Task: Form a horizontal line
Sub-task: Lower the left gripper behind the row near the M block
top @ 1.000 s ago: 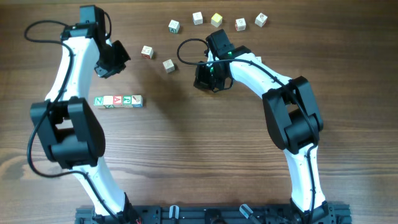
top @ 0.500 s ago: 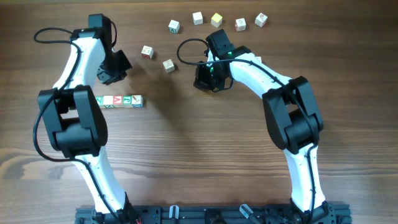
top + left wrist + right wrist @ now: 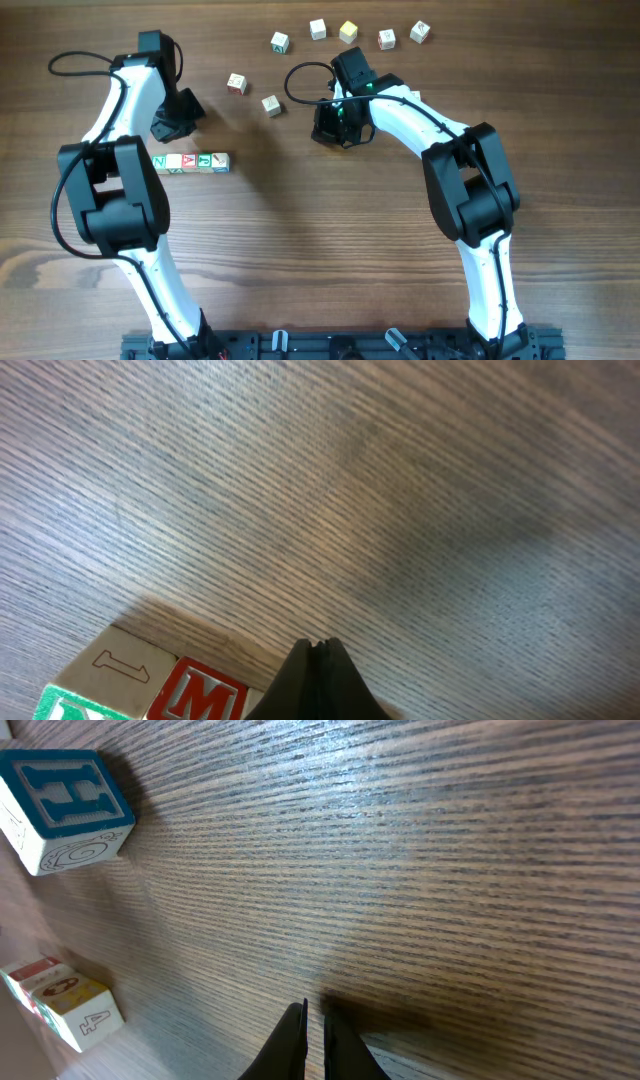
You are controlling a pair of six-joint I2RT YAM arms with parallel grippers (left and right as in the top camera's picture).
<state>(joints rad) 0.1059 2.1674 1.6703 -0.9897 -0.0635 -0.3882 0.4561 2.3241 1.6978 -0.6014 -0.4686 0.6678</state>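
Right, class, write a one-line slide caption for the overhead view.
Wooden table: a row of five letter cubes lies by the left gripper; seven loose letter cubes scatter near the right gripper.

Brown wood-grain table point(image 3: 320, 260) fills view; grain runs left-right; soft even light, faint shadows.

Matt wood table, painted cubes, plastic arms.
The table point(image 3: 330, 250) is brown wood with a fine straight grain, matt overall, with a soft sheen in the wrist views. The row of five letter cubes point(image 3: 190, 162) has smooth painted faces, and its red M face point(image 3: 205, 700) looks slightly glossy with a raised letter. A loose cube point(image 3: 65, 810) has a raised teal H above smooth white sides. The left arm point(image 3: 115, 95) and right arm point(image 3: 410, 115) have glossy white plastic shells and matt black joints.
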